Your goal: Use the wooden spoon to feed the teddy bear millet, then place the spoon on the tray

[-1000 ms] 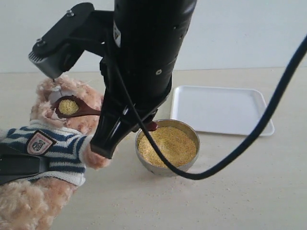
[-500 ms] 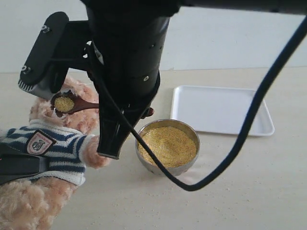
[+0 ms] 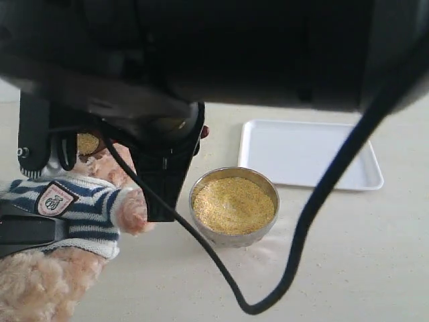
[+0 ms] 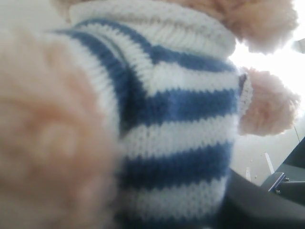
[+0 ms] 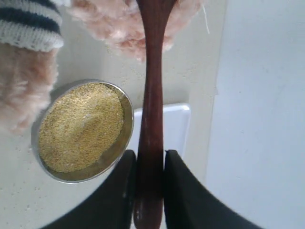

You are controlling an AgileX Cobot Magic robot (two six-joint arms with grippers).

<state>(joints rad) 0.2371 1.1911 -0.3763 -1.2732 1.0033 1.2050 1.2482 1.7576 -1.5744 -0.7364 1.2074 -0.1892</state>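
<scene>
The teddy bear (image 3: pixel 74 208) leans at the left in its striped shirt, its head hidden behind my right arm. My left gripper (image 3: pixel 30 231) is shut on its torso; the shirt (image 4: pixel 176 105) fills the left wrist view, with one black finger (image 4: pixel 257 205) beside it. My right gripper (image 5: pixel 150 155) is shut on the handle of the wooden spoon (image 5: pixel 152 95). The spoon's bowl (image 3: pixel 87 143), full of millet, sits by the bear's hidden face. More millet (image 3: pixel 232 204) fills the steel bowl (image 5: pixel 125 143). The white tray (image 3: pixel 308 154) lies behind it.
My right arm (image 3: pixel 201 54) fills the top of the exterior view and its black cable (image 3: pixel 295 255) loops down over the table in front of the steel bowl. Stray grains lie scattered round the bowl.
My right arm has swung up and closer to the camera, now hiding the bear's head. The spoon's handle end has risen, while its loaded bowl stayed near the bear's face. The left gripper has not moved.
</scene>
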